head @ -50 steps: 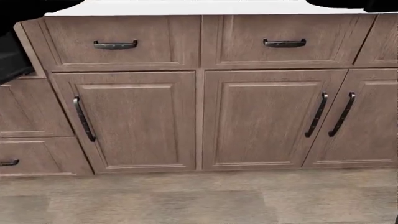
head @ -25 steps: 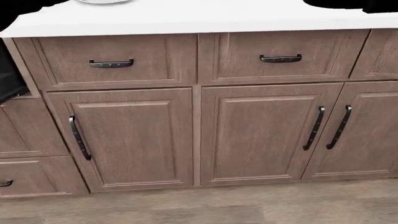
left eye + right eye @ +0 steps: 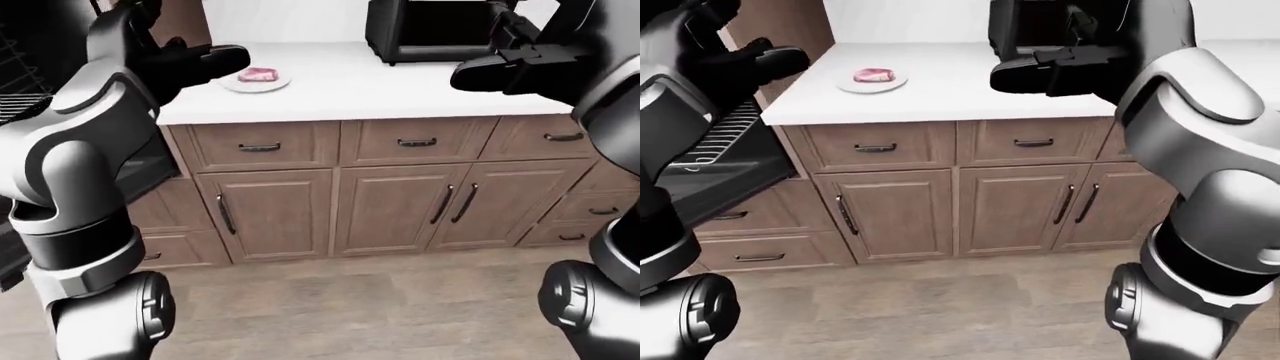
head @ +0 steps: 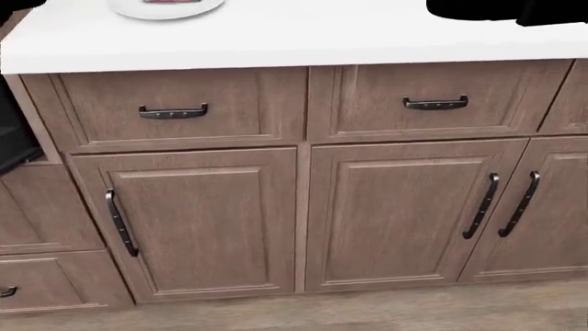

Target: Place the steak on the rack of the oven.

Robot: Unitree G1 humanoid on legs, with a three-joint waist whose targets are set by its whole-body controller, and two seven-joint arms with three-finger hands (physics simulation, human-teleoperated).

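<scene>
On the white counter [image 3: 380,90], a pink raw steak [image 3: 258,74] lies on a plate [image 3: 256,83].

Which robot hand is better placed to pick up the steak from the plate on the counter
Probably the left. In the left-eye view the left robot hand hovers just left of the plate holding the steak, fingers open. The right robot hand hangs far to the right, before the black appliance.

Pink steak [image 3: 873,74], white plate [image 3: 845,86], white counter [image 3: 380,90], brown woodgrain cabinets [image 4: 198,221], black handles [image 4: 173,112].
</scene>
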